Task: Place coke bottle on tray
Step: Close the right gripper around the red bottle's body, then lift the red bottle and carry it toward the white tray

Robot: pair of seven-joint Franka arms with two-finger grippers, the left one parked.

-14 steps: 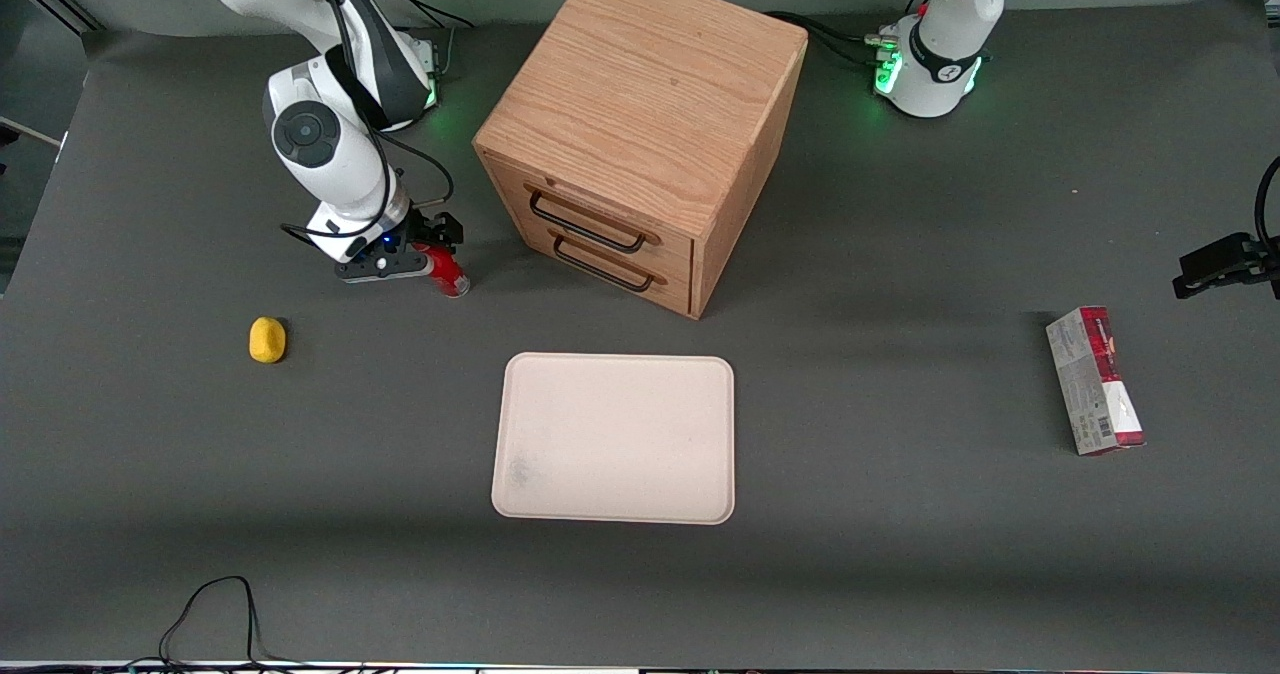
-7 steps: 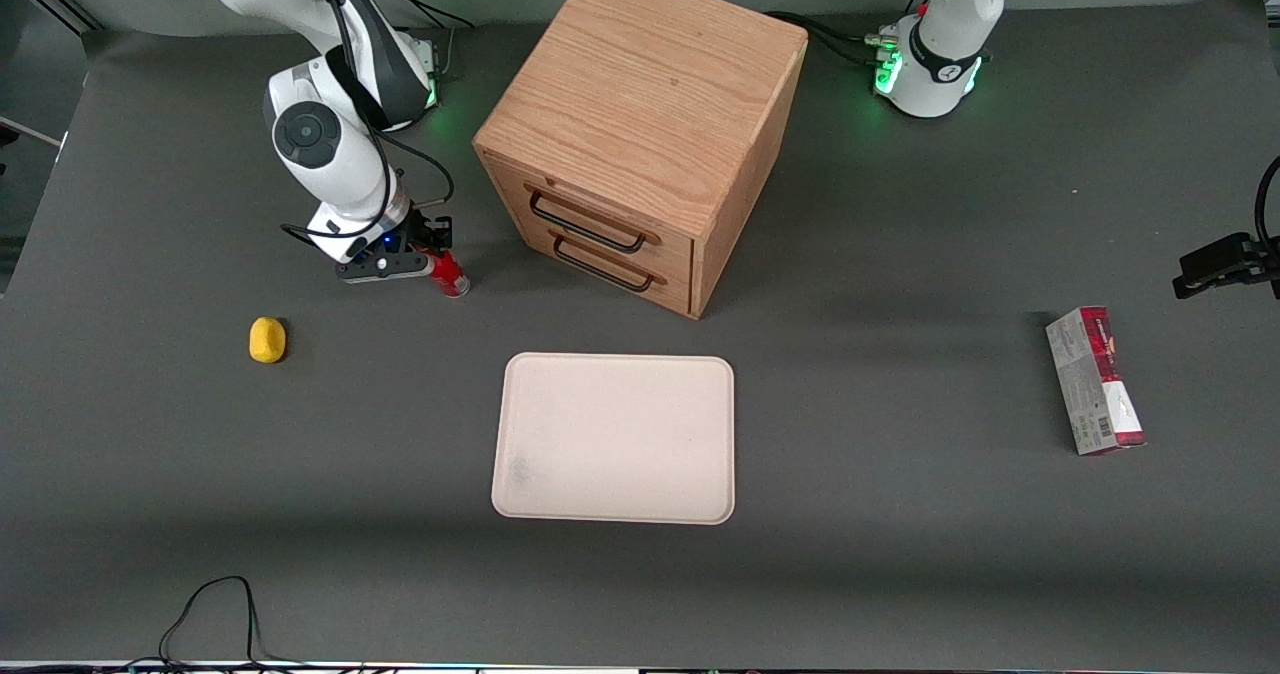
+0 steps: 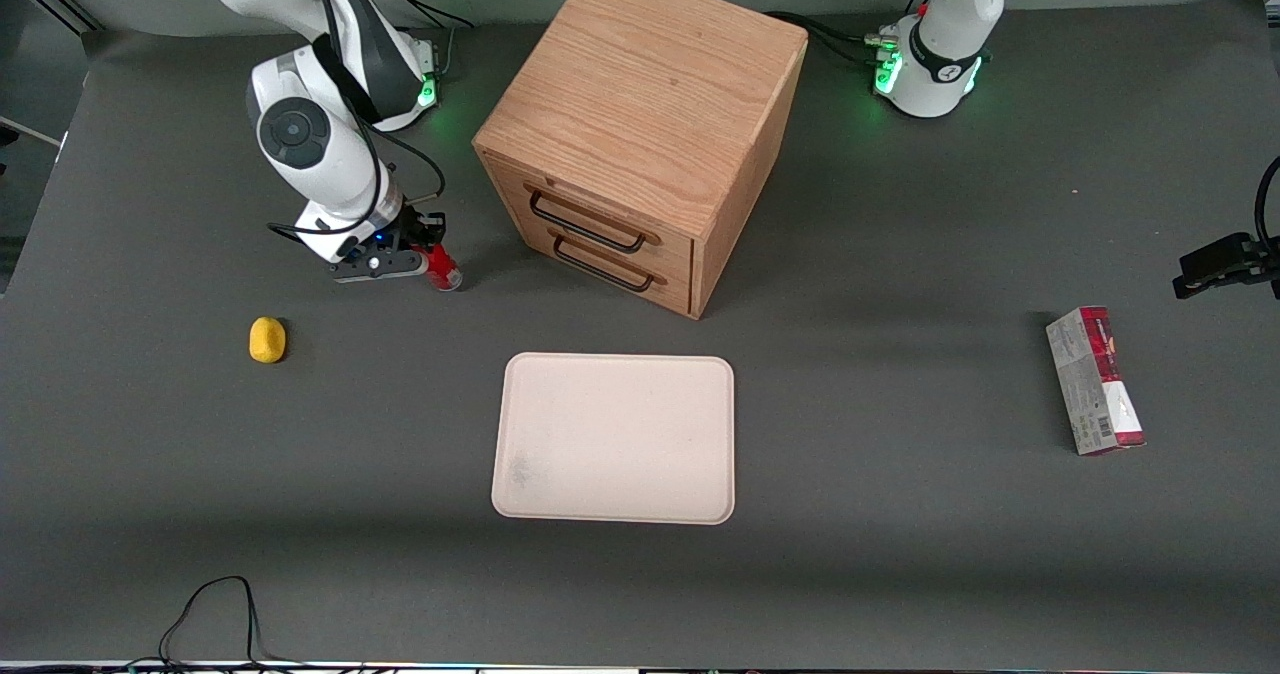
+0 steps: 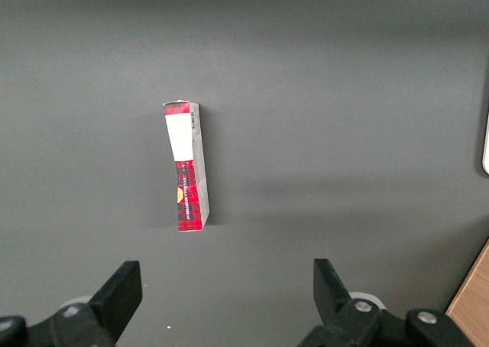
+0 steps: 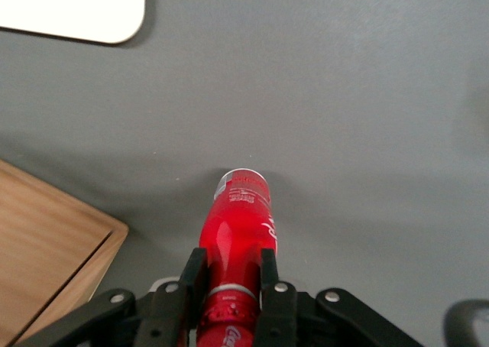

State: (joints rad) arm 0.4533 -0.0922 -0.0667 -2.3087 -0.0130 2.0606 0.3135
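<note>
One hand clamps coke bottle beside cabinet; tray nearer camera.

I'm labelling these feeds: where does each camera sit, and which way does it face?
Front view: high, facing both arms; gripper shut on bottle, tray nearer the camera.
Right wrist view: on the working arm, looking past its gripper along the bottle; cabinet beside.
Left wrist view: above carton, own jaws showing.
Shared: bottle, tray, cabinet, carton with front.
</note>
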